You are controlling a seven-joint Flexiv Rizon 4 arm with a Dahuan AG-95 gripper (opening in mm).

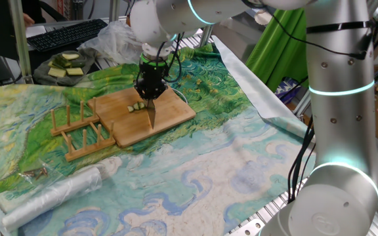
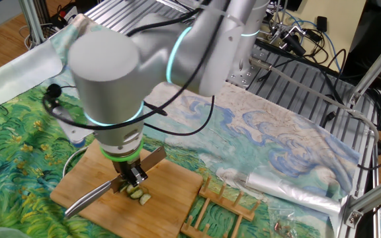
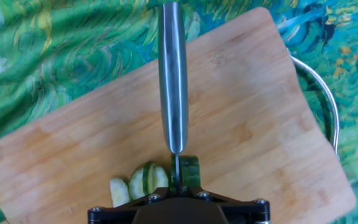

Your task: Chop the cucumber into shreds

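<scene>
the gripper (image 1: 151, 92) is clamped on a knife (image 3: 172, 81). the cucumber (image 3: 146, 180) lies just left of the blade on the board (image 3: 247, 124), apparently touching it near the heel.

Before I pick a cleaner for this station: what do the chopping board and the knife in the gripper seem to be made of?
The rectangular light-brown board looks like bamboo or wood with a matte finish: straight grain lines run along its length. The long silver knife blade looks like polished steel, since it shines and mirrors light. Its handle sticks out of the gripper.
</scene>
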